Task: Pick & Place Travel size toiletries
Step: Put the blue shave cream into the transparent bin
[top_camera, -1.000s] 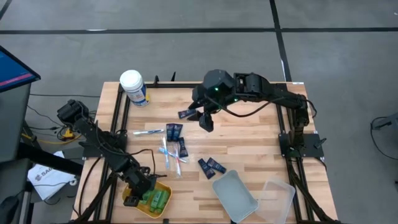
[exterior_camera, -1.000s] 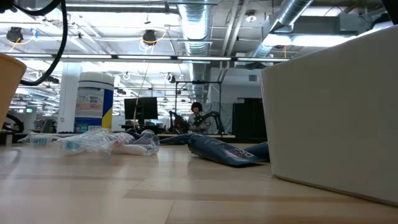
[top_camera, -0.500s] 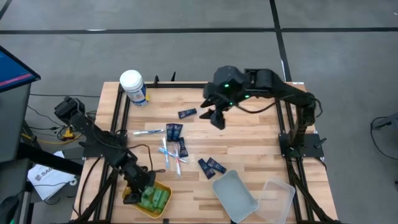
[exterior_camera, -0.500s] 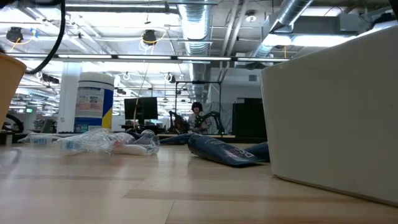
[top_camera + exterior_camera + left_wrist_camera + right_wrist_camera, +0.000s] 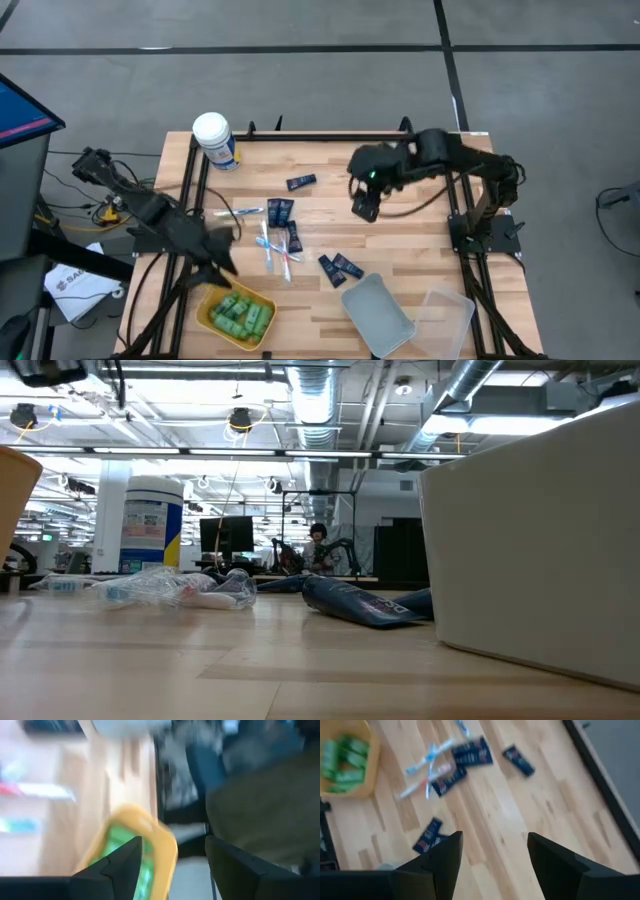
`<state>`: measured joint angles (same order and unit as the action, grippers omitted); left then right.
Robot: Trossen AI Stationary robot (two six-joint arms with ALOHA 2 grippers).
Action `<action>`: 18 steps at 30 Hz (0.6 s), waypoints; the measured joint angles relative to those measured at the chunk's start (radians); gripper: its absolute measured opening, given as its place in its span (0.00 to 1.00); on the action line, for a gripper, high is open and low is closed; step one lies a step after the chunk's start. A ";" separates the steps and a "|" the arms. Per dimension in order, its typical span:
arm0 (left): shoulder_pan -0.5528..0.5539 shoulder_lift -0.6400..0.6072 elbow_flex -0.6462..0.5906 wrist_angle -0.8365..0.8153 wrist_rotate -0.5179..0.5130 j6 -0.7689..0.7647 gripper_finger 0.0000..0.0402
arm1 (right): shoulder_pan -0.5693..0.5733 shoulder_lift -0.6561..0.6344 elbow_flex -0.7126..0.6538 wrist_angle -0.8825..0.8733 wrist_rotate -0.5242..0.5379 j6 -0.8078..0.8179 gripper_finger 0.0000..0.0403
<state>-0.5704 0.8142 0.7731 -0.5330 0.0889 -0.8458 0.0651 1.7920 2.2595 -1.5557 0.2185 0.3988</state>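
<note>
Both pincers, left (image 5: 222,262) and right (image 5: 364,208), gaping, empty.

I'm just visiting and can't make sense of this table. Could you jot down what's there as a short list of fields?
Yellow tray: near left corner, holds green bottles
Dark tubes: loose mid-table
Toothbrush sticks: beside the tubes
White-lidded canister: far left corner
Grey bin: near right, lid beside it
Left gripper: above the tray, fingers open, empty
Right gripper: over the right side, fingers open, empty
</note>
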 joint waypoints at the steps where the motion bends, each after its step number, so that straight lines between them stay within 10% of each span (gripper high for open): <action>1: 0.011 -0.037 0.000 -0.003 -0.040 0.000 0.53 | 0.012 0.000 -0.023 -0.001 0.006 0.019 0.54; 18: 0.044 -0.434 0.000 -0.002 -0.319 0.111 0.39 | 0.102 0.001 -0.595 0.432 -0.054 0.279 0.54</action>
<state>-0.5259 0.3799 0.7731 -0.5350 -0.2298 -0.7349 0.1668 1.7931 1.6650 -1.1238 0.1645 0.6774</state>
